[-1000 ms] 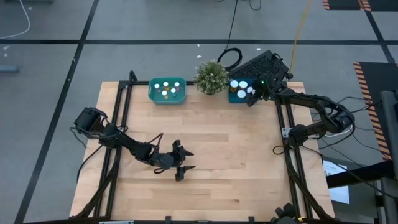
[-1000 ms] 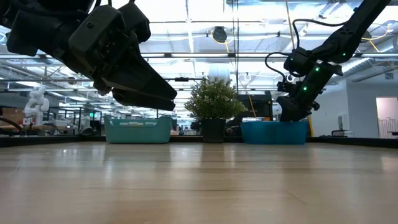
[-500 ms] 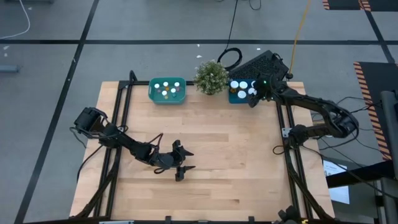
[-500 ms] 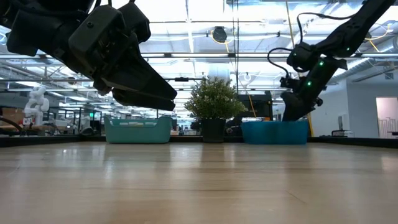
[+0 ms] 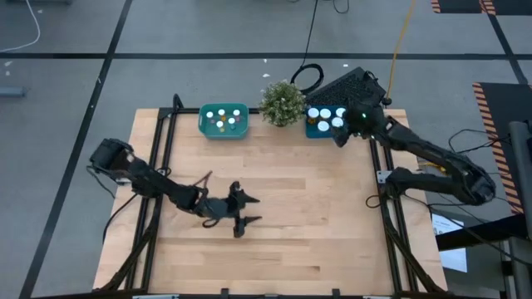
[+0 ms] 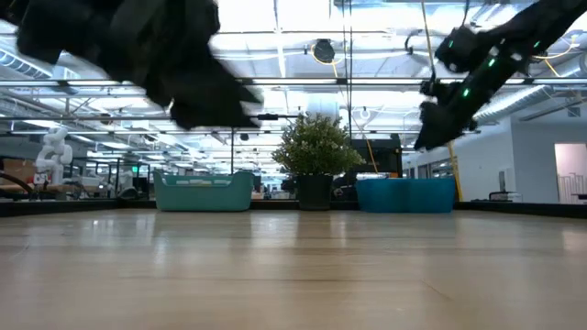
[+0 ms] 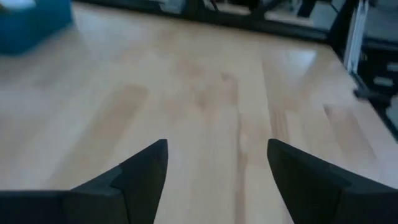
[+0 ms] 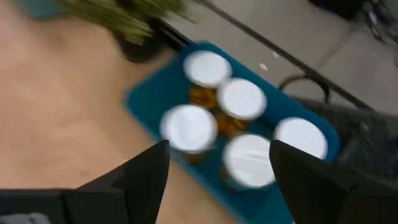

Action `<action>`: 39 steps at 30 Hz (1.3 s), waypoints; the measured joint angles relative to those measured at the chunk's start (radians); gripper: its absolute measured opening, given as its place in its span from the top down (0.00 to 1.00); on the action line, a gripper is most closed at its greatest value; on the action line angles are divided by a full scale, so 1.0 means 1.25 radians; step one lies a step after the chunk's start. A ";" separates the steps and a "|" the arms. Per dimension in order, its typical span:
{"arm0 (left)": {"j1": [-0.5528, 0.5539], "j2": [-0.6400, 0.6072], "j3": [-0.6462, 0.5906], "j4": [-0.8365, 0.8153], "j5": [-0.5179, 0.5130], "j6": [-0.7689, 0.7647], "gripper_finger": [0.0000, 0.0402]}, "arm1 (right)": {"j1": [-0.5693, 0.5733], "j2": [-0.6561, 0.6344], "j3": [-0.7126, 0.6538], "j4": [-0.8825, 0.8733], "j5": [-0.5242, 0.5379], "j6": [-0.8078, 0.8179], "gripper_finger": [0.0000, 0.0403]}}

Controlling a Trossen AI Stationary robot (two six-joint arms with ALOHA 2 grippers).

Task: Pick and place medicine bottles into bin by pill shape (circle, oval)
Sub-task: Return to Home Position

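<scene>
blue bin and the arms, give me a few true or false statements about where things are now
1. The blue bin holds five white-capped medicine bottles. True.
2. The right gripper holds a bottle. False: its fingers are open and empty above the blue bin.
3. The left gripper is open over bare table. True.
4. The potted plant stands inside the teal bin. False: it stands between the two bins.

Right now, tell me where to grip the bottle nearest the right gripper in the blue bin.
Probably by the round white cap, from straight above: the bottle stands upright, packed against its neighbours in the blue bin, so only the cap is exposed. The right gripper hovers open above.
</scene>
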 joint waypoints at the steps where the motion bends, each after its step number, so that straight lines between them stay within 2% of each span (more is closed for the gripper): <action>1: 0.007 -0.030 0.001 -0.015 -0.001 0.009 0.32 | 0.022 -0.032 0.000 -0.018 -0.001 0.005 0.34; 10: 0.065 -0.317 0.001 -0.243 -0.006 0.137 0.51 | 0.277 -0.278 0.000 -0.077 -0.001 0.030 0.44; 14: 0.091 -0.403 0.001 -0.297 -0.009 0.171 0.60 | 0.385 -0.339 0.000 -0.076 0.007 0.039 0.53; 19: 0.114 -0.481 0.001 -0.338 -0.048 0.224 0.67 | 0.505 -0.372 0.000 -0.087 0.073 0.028 0.65; 24: 0.131 -0.516 0.001 -0.405 -0.071 0.234 0.71 | 0.599 -0.399 -0.055 -0.058 0.091 -0.005 0.78; 31: 0.134 -0.505 0.000 -0.466 -0.079 0.259 0.72 | 0.651 -0.427 -0.189 0.076 0.084 -0.066 0.92; 34: 0.140 -0.498 0.000 -0.449 -0.081 0.198 0.73 | 0.652 -0.437 -0.237 0.127 0.031 -0.099 0.96; 37: 0.137 -0.496 0.000 -0.451 -0.079 0.203 0.76 | 0.652 -0.445 -0.285 0.180 -0.019 -0.105 0.99; 39: 0.132 -0.496 0.000 -0.448 -0.078 0.205 0.80 | 0.652 -0.451 -0.310 0.202 -0.022 -0.097 1.00</action>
